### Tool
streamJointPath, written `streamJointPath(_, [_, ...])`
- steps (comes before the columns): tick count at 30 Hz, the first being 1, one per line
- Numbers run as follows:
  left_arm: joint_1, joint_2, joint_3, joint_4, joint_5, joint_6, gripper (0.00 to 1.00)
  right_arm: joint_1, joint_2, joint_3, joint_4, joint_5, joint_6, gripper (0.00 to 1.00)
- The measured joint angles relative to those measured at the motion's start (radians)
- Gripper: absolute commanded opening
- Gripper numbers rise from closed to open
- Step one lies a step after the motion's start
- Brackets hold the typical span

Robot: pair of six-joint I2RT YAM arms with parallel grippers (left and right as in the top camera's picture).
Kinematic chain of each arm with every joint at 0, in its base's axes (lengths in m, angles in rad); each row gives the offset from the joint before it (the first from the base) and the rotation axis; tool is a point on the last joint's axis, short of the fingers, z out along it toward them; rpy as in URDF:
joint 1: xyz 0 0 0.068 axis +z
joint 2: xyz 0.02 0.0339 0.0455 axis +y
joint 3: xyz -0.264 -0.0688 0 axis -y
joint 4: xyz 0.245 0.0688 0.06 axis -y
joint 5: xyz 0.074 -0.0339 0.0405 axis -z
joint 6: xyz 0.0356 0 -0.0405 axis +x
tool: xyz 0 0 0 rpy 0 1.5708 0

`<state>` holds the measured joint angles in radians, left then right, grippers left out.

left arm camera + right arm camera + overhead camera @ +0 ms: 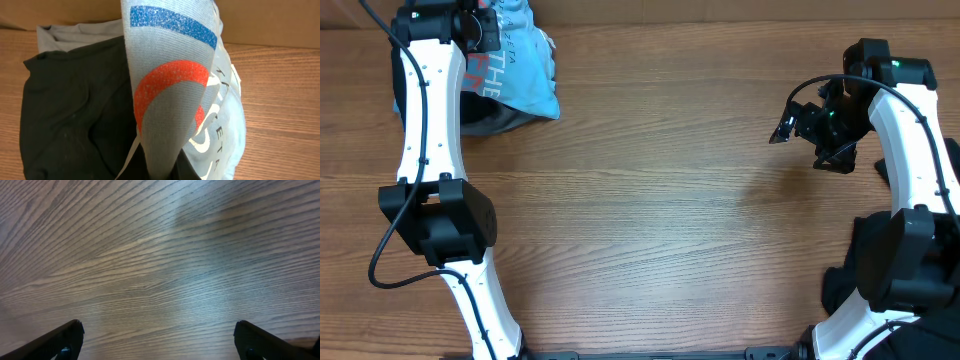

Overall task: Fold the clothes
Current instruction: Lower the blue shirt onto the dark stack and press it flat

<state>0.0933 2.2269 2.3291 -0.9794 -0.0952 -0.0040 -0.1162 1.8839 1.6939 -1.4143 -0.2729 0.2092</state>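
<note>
The clothes lie in a pile at the table's far left corner. On top is a light-blue T-shirt [528,68] with white logos and coral lettering. My left gripper [480,28] is shut on a fold of it. In the left wrist view the pinched T-shirt [170,95] rises straight into the jaws and partly hides them, showing a blue bar and a coral arc. A black garment [65,115] lies beneath it, over a grey one [62,34]. My right gripper [808,140] hovers open over bare wood at the right, far from the pile. Its fingers [62,339] stand wide with nothing between them.
The wooden table [660,200] stretches between both arms. A brown wall [280,20] rises just behind the pile. Dark material [880,165] sits at the right edge by the right arm's base.
</note>
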Motion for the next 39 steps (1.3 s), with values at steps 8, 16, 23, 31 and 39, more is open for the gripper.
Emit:
streamJointPath(8, [0.024,0.0,0.005,-0.005,-0.004,-0.05,0.04,0.0,0.0,0.0,0.001,0.0,0.0,1.0])
streamJointPath(16, [0.045,0.001,0.094,-0.07,-0.007,-0.065,0.04,0.0,0.0,0.0,0.008,0.0,0.0,1.0])
streamJointPath(23, [0.045,0.001,0.184,-0.119,-0.006,-0.082,0.04,0.0,0.0,0.0,0.008,0.0,0.0,1.0])
streamJointPath(31, [0.058,0.001,0.195,-0.136,-0.006,-0.095,0.04,0.0,0.0,0.0,0.008,0.0,0.0,1.0])
streamJointPath(39, [0.133,0.008,0.195,-0.162,-0.006,-0.09,0.06,0.0,0.0,0.0,0.008,0.0,0.0,1.0])
